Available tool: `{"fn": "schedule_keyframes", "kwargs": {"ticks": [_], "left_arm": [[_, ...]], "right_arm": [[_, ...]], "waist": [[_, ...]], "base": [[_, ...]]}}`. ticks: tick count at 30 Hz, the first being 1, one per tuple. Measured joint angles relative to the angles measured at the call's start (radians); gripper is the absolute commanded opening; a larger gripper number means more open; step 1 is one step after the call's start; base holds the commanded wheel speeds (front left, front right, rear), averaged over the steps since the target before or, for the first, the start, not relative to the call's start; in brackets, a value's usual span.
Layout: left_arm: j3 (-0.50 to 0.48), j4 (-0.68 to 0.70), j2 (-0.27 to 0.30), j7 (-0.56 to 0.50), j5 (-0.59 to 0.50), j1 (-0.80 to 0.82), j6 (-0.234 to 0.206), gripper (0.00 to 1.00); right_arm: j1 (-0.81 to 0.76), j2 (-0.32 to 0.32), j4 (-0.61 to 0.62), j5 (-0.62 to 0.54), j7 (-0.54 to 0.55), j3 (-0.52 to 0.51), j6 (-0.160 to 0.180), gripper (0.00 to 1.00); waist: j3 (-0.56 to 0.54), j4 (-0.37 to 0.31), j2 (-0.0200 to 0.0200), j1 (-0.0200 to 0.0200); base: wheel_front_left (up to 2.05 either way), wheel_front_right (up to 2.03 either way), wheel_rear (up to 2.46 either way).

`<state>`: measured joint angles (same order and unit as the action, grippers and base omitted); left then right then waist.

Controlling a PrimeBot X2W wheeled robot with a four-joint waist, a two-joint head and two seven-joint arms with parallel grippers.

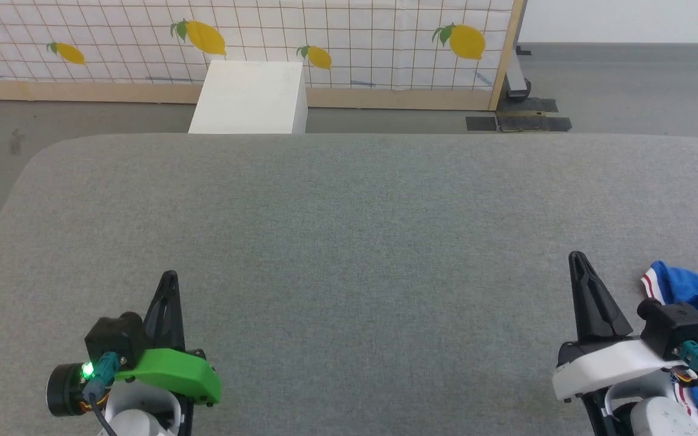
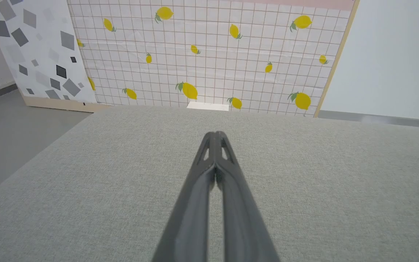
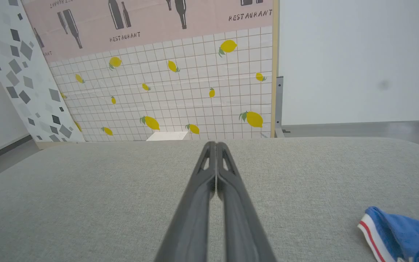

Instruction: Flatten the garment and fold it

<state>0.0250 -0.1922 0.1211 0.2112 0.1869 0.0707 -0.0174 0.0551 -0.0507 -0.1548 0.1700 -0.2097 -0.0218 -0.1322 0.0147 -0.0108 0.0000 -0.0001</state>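
Both grippers — left gripper (image 1: 169, 283) and right gripper (image 1: 578, 263) — hang empty, fingers pressed together, over the grey cushion (image 1: 349, 212), so the right should open before reaching for the garment (image 1: 695, 295) bunched just beside it at the near right edge, then draw it centreward.
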Motion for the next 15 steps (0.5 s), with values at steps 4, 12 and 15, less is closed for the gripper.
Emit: {"fn": "schedule_keyframes", "kwargs": {"ticks": [4,12,15], "left_arm": [[-0.001,0.007,-0.002,-0.009,-0.016,-0.004,0.000,0.00],[-0.003,0.020,-0.008,-0.025,-0.029,-0.009,0.000,0.00],[-0.004,0.026,-0.012,-0.032,-0.031,-0.010,0.000,0.00]], "right_arm": [[0.000,0.000,0.006,-0.004,0.008,0.001,0.000,0.00],[0.000,0.000,0.016,-0.021,0.025,0.003,0.000,0.00],[0.000,0.000,0.021,-0.024,0.030,0.003,0.000,0.00]], "waist": [[-0.001,0.000,0.0000,0.0000],[-0.002,0.001,0.0000,0.0000],[-0.002,0.002,0.0000,0.0001]], "base": [[0.00,0.00,0.00],[0.00,0.00,0.00],[0.00,0.00,0.00]]}}
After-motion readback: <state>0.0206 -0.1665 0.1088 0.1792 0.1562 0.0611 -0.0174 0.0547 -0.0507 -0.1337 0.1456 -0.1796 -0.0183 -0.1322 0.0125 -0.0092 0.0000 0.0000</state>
